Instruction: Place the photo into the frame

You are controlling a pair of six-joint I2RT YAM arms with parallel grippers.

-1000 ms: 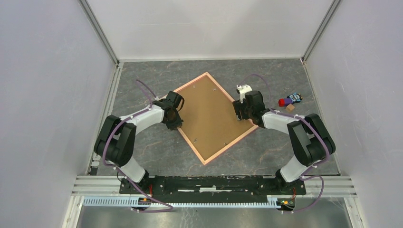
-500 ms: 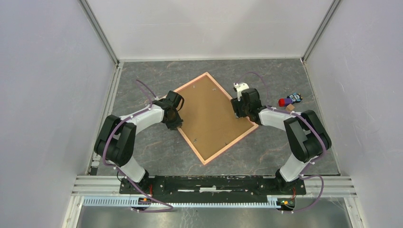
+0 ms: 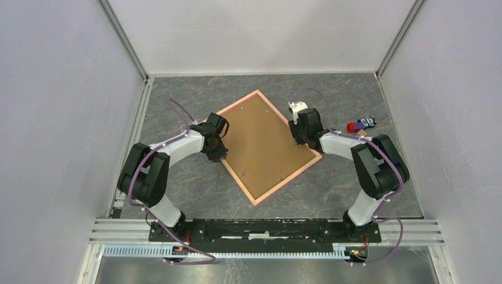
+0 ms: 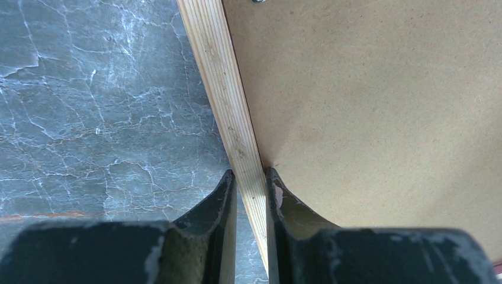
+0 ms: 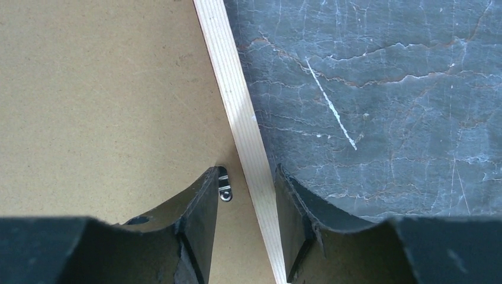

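Back-up on the table point(image 3: 195, 94) lies the frame point(image 3: 263, 145); the photo is not visible. The left tool point(image 4: 251, 175) clenches one rail, while the right tool point(image 5: 246, 171) straddles the opposite rail, unclosed. Risk: a one-sided lift could twist the frame or let the thin rail slip.

The frame point(image 3: 265, 145) lies flat on the table point(image 3: 177, 97) between the left tool point(image 3: 220, 157) and right tool point(image 3: 298, 141), toys point(image 3: 360, 125) farther right.

Frame point(image 3: 264, 145): front face turned down onto table point(image 3: 177, 100), so hidden; both wrist views crop it to one rail strip + brown board, rest off-pic. Small items point(image 3: 361, 125) nr table's right side: red, blue, tan bits, too small to ID.
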